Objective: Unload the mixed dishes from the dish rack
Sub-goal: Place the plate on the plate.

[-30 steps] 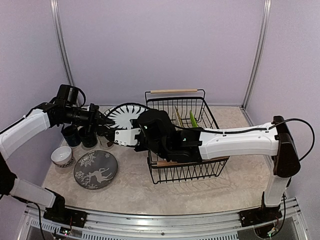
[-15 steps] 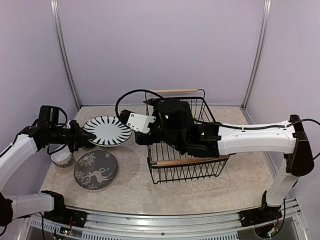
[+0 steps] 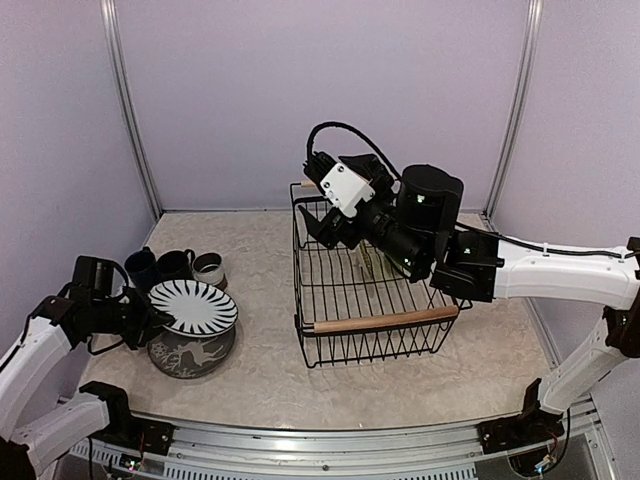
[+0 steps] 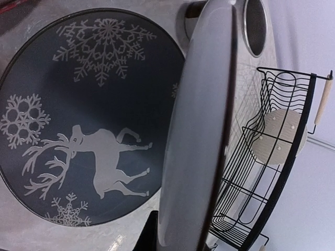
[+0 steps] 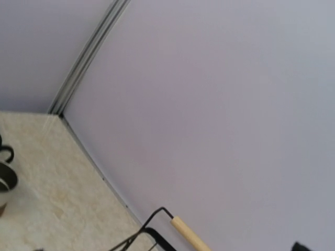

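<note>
Plate transfer: left gripper (image 3: 150, 322) clamps black-and-white striped plate (image 3: 195, 305) by rim, lower left of overhead view, above grey dish (image 3: 195, 357); contact between them unclear; right gripper (image 3: 322, 222) high over dish rack (image 3: 385, 322), centre right, jaws open. Risk: tilted or early release lets plate slide off grey dish or strike cups behind. Count: three cups (navy mug (image 3: 140, 266), dark green mug (image 3: 175, 264), white-brown cup (image 3: 209, 269)); two plates out; one pale dish (image 4: 277, 137) seen in rack.

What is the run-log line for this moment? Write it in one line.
left tool: shut on striped plate, over grey dish | right tool: open, empty, above dish rack
</note>
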Robot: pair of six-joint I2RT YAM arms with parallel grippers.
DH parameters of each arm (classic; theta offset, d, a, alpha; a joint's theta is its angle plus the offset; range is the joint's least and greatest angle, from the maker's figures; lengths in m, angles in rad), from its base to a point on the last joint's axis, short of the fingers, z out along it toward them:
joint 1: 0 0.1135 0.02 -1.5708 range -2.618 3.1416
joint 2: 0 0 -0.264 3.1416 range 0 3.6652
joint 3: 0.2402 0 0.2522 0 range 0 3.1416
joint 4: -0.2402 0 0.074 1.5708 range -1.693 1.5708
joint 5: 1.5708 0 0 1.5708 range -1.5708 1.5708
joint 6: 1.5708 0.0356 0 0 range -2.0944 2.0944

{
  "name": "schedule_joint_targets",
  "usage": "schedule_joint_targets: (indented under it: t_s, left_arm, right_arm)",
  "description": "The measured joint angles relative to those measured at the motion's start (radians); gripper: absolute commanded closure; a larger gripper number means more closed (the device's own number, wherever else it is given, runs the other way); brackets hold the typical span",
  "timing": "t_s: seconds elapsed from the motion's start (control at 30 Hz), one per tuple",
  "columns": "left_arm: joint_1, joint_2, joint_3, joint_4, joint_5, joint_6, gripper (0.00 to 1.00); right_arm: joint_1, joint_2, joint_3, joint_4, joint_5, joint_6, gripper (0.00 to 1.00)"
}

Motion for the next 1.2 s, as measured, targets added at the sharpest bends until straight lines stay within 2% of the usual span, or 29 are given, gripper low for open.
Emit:
schedule_joint_targets:
  t_s: [0.2, 0.53, 0.7, 0.9, 1.07, 1.2]
  left_arm:
    - [0.009, 0.03, -0.029, -0.005, -0.029, -0.028, 1.0]
    - [0.018, 0.043, -0.068, 0.079, -0.018, -0.052, 0.84]
    - [0.021, 0.005, -0.07, 0.033, -0.039, -0.072, 0.69]
    - [0.021, -0.048, -0.098, 0.003, -0.045, -0.092, 0.59]
    - [0.021, -0.053, -0.105, -0.015, -0.047, -0.096, 0.37]
    - [0.023, -0.06, -0.106, -0.032, -0.052, -0.105, 0.29]
  right_arm:
    - [-0.004, -0.007, -0.007, 0.018, -0.012, 0.023, 0.0]
    - [-0.004, -0.007, -0.019, 0.025, -0.015, 0.037, 0.0]
    - [-0.007, -0.007, -0.023, 0.032, -0.017, 0.037, 0.0]
    - [-0.01, -0.007, -0.023, 0.044, -0.019, 0.04, 0.0]
    - [-0.01, -0.007, -0.023, 0.044, -0.019, 0.046, 0.0]
    - [-0.013, -0.007, -0.023, 0.044, -0.013, 0.068, 0.0]
